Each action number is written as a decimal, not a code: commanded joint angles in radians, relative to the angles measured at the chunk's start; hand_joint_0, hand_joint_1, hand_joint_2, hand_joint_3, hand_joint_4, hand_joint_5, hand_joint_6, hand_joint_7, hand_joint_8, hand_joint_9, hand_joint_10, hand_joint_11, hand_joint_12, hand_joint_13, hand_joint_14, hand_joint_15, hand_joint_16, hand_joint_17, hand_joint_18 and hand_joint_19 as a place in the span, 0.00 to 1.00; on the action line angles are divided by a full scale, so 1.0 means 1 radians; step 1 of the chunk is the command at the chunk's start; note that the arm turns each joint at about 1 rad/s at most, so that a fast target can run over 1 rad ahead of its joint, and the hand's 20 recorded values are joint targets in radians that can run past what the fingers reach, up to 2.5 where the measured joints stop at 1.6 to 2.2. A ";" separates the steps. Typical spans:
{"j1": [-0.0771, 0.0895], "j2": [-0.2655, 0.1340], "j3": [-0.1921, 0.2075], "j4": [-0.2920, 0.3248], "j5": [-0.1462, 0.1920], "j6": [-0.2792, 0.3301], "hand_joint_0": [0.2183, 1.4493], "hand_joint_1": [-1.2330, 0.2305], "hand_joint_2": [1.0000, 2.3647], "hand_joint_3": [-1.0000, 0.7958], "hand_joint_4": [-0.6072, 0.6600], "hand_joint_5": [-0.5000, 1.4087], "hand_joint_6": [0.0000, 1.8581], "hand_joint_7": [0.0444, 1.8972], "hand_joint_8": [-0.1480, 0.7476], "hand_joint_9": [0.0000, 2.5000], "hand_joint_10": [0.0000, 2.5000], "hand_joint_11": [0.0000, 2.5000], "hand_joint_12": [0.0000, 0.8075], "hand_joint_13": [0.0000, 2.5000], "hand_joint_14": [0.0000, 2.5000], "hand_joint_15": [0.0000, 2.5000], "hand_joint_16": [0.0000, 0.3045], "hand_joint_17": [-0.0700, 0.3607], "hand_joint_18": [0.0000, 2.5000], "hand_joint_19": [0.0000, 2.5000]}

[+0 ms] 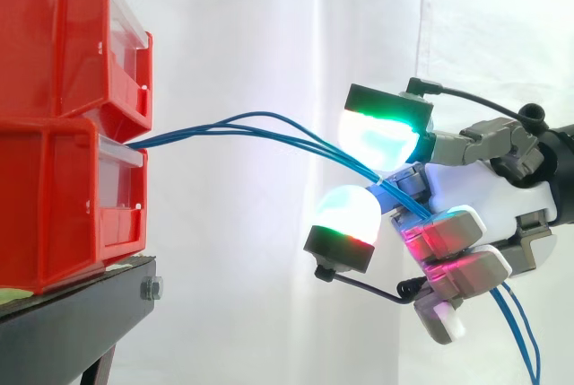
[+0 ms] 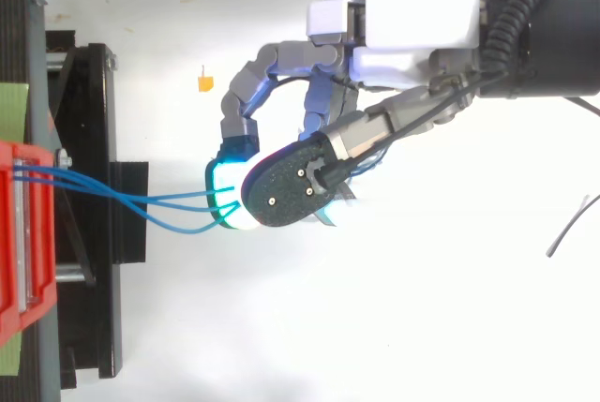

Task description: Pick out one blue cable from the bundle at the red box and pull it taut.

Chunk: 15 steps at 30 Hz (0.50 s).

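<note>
Blue cables (image 1: 204, 131): several strands coming out of the gap between upper red bin (image 1: 63, 35) and lower red bin (image 1: 54, 196) at the left, arching rightward through open air into the hand (image 1: 475, 196). Slack in the span. In the top view, a loose strand (image 2: 178, 230) bowing out sideways from the others. Past the hand, hanging down at the lower right, cut off by the frame edge.

Hand: curled around the cables, not yet clamped on them, glowing fingertips (image 1: 381, 138) above and below the strands, well apart from the bins.

Step in hand, by judgement: grasp not yet made, singling-out doubtful. Looks like more than one strand running between the pads. Pull not yet begun, given the sag.

Next move calls for shedding the extra strands down to one, closing on it, then drawing rightward, away from the bins, to take out the sag. Needs a grip firm enough not to slide along the thin jacket.

Hard to make out: the gap between the pads, covered by the upper pad in the top view; the anchoring inside the bins; the strand count in that gap.

Surroundings: bins on black stand (image 1: 81, 300), white curtain (image 1: 269, 26) behind. Small orange item (image 2: 203, 80) on the white surface, unidentifiable.
</note>
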 commanded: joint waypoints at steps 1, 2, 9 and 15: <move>-0.001 0.000 0.001 0.000 -0.002 0.001 0.30 0.45 0.00 0.28 0.54 0.17 0.48 0.41 0.48 0.53 0.01 0.38 0.46 0.52 0.01 0.35 0.18 0.45 0.38 0.26; -0.003 0.000 0.001 0.000 -0.003 0.001 0.32 0.44 0.00 0.29 0.53 0.17 0.48 0.41 0.48 0.53 0.01 0.38 0.46 0.52 0.01 0.35 0.18 0.45 0.38 0.27; -0.007 0.000 0.001 0.000 -0.008 0.001 0.33 0.40 0.01 0.38 0.51 0.18 0.50 0.42 0.48 0.53 0.01 0.39 0.46 0.52 0.01 0.36 0.18 0.45 0.38 0.26; -0.010 0.000 0.004 0.000 -0.035 0.013 0.33 0.39 0.01 0.39 0.52 0.18 0.50 0.42 0.48 0.53 0.01 0.38 0.46 0.52 0.01 0.35 0.18 0.45 0.38 0.26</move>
